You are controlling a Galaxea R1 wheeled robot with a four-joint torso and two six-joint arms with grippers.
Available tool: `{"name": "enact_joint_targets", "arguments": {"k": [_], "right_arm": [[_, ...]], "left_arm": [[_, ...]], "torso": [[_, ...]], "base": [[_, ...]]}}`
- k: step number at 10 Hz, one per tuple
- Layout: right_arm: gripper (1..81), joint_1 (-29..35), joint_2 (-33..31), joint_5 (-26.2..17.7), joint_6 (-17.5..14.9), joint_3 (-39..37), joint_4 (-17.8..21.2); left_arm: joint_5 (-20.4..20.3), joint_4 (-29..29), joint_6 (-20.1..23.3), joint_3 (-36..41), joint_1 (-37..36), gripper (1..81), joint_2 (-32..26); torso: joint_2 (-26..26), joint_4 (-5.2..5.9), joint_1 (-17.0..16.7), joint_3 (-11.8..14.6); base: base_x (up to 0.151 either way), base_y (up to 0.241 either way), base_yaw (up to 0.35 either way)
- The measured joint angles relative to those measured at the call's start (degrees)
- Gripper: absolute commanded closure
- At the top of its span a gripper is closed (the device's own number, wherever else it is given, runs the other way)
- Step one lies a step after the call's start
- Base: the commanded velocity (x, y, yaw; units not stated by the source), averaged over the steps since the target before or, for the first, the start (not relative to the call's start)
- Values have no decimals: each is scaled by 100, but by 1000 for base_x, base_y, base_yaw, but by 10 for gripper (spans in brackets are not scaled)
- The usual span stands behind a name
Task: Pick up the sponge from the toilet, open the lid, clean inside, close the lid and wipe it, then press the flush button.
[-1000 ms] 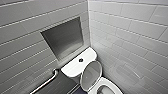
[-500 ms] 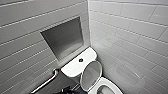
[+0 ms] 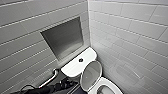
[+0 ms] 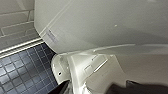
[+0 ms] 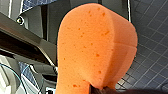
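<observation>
Our right gripper (image 5: 100, 89) was pinched on the sponge (image 5: 97, 47), its dark tips biting into one narrow end of the orange block. The rest of the sponge bulged out beyond the grip, pitted with small darker pores, and a crease ran across one rounded side. Behind it in the right wrist view we saw dark parts of our own frame and, farther off, a floor (image 5: 150, 62) of small dark square tiles.

Our left gripper (image 3: 66, 83) sat low beside the tank, at the end of the dark arm coming in from the left of the head view. We could not tell whether it was spread or pressed together. Its wrist camera looked closely at the glossy white side of the toilet (image 4: 105, 27), where a small label was stuck near an edge, with the tiled floor below it.

From above, the lid (image 3: 90, 75) stood raised just in front of the tank, and the bowl's oval rim lay open below it. The flush button (image 3: 80, 60) showed as a small dark round spot in the middle of the flat white tank top. A metal grab bar (image 3: 50, 78) ran along the wall near the tank. Above the tank, a grey rectangular recess (image 3: 63, 37) was set into the white-tiled wall (image 3: 130, 30).
</observation>
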Motion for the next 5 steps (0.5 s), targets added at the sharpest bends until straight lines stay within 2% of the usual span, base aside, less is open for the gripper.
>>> {"name": "enact_joint_targets", "arguments": {"k": [5], "right_arm": [[811, 9, 11, 2, 1, -60, 1]], "left_arm": [[-160, -61, -2, 141, 116, 10, 308]], "torso": [[0, 0, 0, 0]], "base": [[0, 0, 0]]}}
